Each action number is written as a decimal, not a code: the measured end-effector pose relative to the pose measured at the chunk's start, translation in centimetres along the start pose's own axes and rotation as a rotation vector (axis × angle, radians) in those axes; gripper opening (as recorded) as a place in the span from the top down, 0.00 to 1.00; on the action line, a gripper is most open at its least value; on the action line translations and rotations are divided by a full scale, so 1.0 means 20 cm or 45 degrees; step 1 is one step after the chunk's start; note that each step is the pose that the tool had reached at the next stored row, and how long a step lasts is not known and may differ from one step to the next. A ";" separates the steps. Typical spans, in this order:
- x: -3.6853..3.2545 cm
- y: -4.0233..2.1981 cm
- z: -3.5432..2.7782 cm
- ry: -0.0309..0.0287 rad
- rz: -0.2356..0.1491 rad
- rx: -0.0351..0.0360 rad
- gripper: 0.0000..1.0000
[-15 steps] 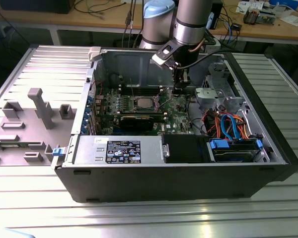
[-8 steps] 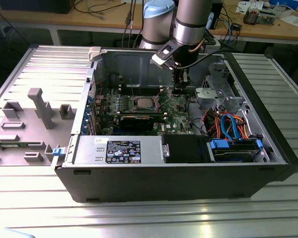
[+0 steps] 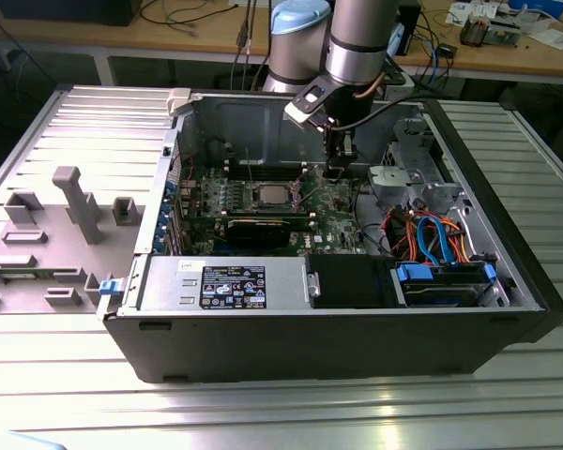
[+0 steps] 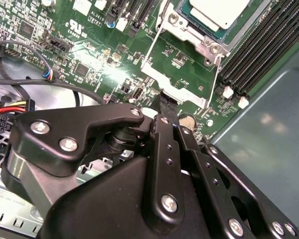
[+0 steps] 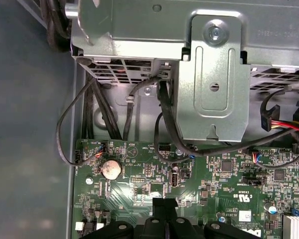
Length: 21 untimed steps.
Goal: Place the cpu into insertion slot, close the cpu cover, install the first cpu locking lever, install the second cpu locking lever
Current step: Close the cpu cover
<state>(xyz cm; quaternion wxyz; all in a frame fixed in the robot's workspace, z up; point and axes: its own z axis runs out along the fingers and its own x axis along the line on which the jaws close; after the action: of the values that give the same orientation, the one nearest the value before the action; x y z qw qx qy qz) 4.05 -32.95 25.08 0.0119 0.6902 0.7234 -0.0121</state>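
Silver-grey tubular arm [image 3: 357, 37] w/ pale-blue joint cap [image 3: 296, 23] beside it, per exterior view. Small white-and-grey box [image 3: 305, 101] bolted at wrist; dark cables [image 3: 380, 89] looped alongside. Slim black end effector [image 3: 338, 169] below that. In second wrist view: all matte black, w/ rounded housing [image 4: 65, 134] and flat linkage bars [image 4: 164, 164] stacked side by side. Silver screw heads [image 4: 169, 202] at the pivots, approx. two per link; small bare holes along bar faces. In first wrist view: black rounded knuckles [image 5: 120, 228] w/ dimpled centres, flanking a squared-off tip.
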 end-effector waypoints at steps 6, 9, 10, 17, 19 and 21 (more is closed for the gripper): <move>0.001 -0.013 0.000 0.0001 0.000 0.0000 0.89; 0.001 -0.017 0.000 0.0000 0.000 0.0000 0.89; 0.001 -0.021 0.000 0.0000 0.000 0.0000 0.89; 0.001 -0.027 0.001 -0.0001 0.000 0.0000 0.89; 0.001 -0.028 0.001 0.0000 0.000 -0.0001 0.89; 0.002 -0.032 0.002 0.0000 0.000 -0.0001 0.89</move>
<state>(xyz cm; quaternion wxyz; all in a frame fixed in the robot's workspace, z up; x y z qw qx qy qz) 3.41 -32.94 25.04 0.0119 0.6901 0.7235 -0.0121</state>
